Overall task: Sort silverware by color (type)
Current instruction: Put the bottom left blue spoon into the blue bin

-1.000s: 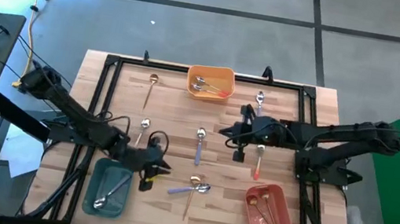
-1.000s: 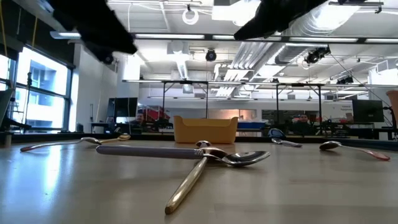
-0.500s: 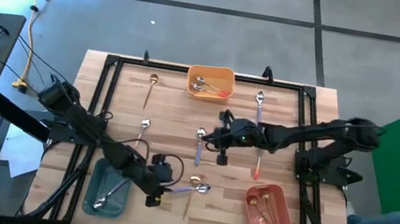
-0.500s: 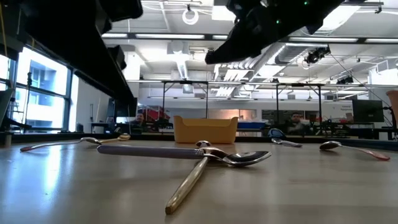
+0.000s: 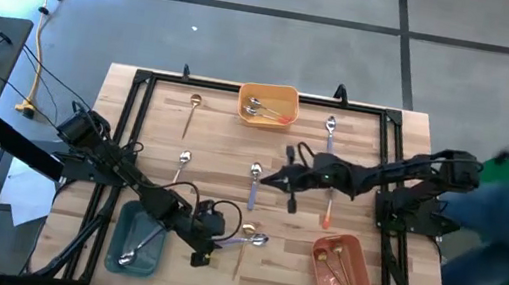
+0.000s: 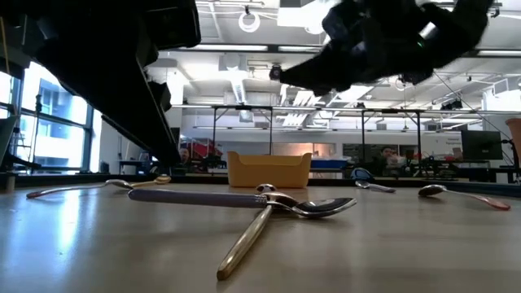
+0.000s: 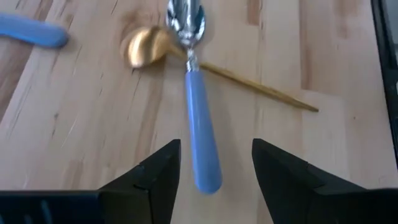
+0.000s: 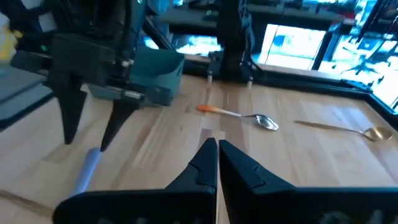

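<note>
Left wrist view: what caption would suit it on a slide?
Open left end effector straddling the handle end of a lavender-handled spoon whose neck lies across a gold spoon.

Grey concrete floor [image 5: 249, 41], bright windows [image 6: 49, 122], exposed ceiling ducts [image 6: 244, 57].

My own end effector [image 8: 217, 163] shows with its two dark fingertips pressed together and nothing between them, held above the wooden counter [image 8: 298, 162]. Ahead of me the other arm's end effector [image 8: 91, 127] points down with its fingers spread, their tips just above the end of a lavender-handled spoon [image 8: 86, 171], and a teal tray [image 8: 158, 74] sits behind it. Farther off on the boards lie an orange-handled spoon [image 8: 239, 114] and, well apart from it, a gold spoon [image 8: 348, 129].
</note>
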